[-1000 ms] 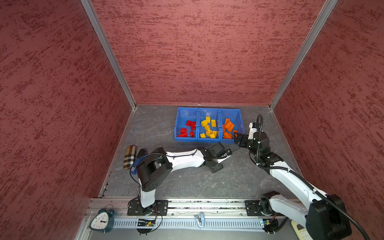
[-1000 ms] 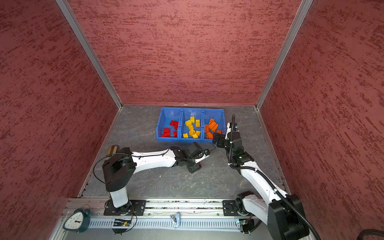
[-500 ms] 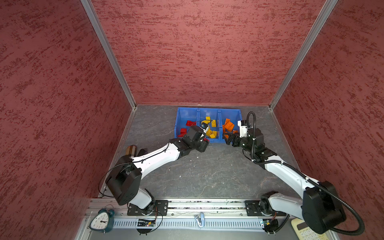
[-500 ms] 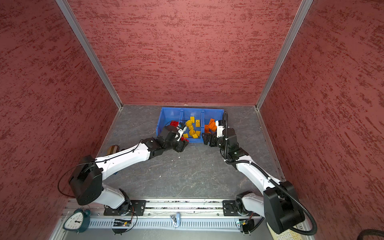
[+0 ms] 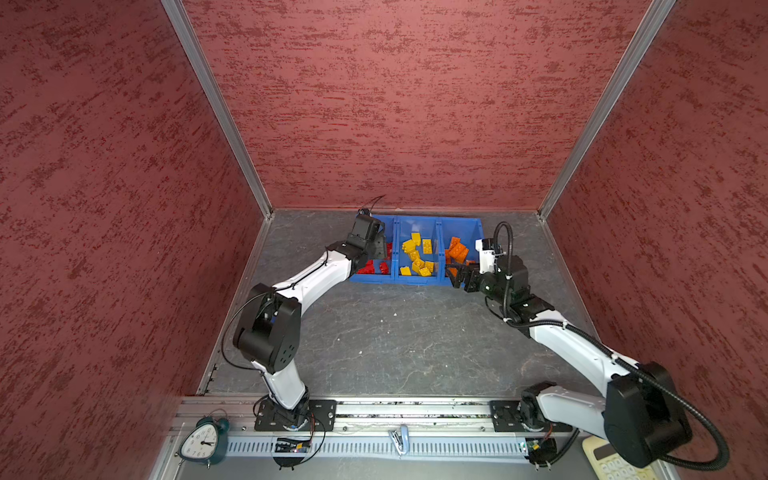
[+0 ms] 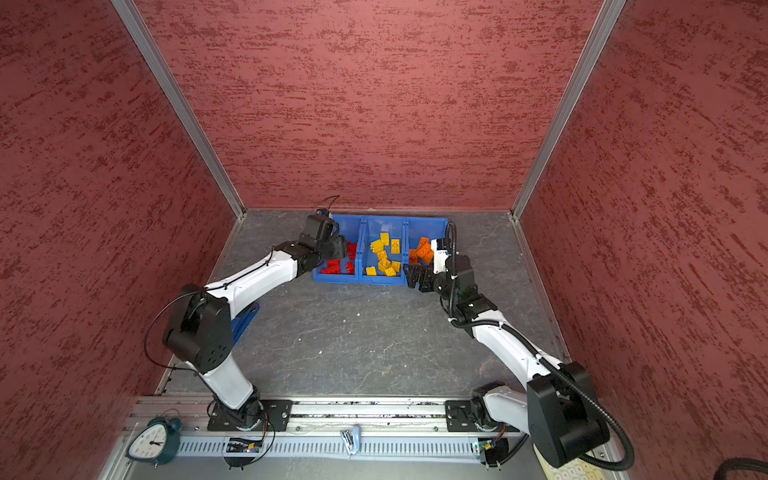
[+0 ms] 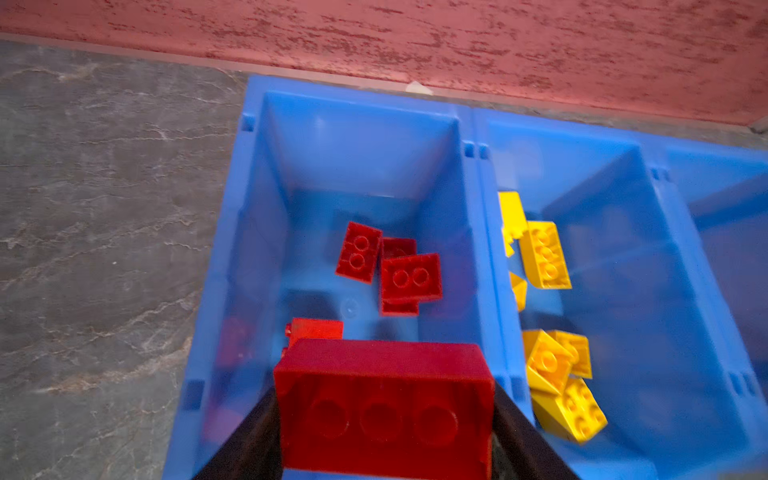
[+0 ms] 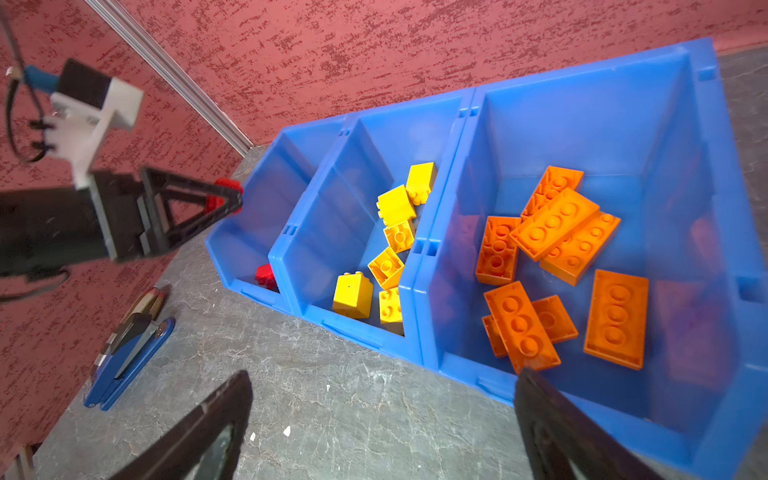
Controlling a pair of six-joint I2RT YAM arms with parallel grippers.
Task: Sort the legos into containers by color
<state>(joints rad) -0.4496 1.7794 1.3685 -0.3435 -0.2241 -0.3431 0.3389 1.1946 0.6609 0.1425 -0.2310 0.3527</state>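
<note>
Left gripper (image 7: 384,415) clamping red lego (image 7: 382,374) has advanced over leftmost container (image 7: 365,145).

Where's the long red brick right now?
Left wrist view: the long red brick sits clamped in the left gripper over the left-end bin, above the other red bricks.

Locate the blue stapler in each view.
In a top view: not visible, behind the left arm.
In a top view: stapler beside that arm's elbow.
Left wrist: not in it.
Right wrist: stapler lying on the table.
Shared landmark: the blue bins, in all four.
</note>
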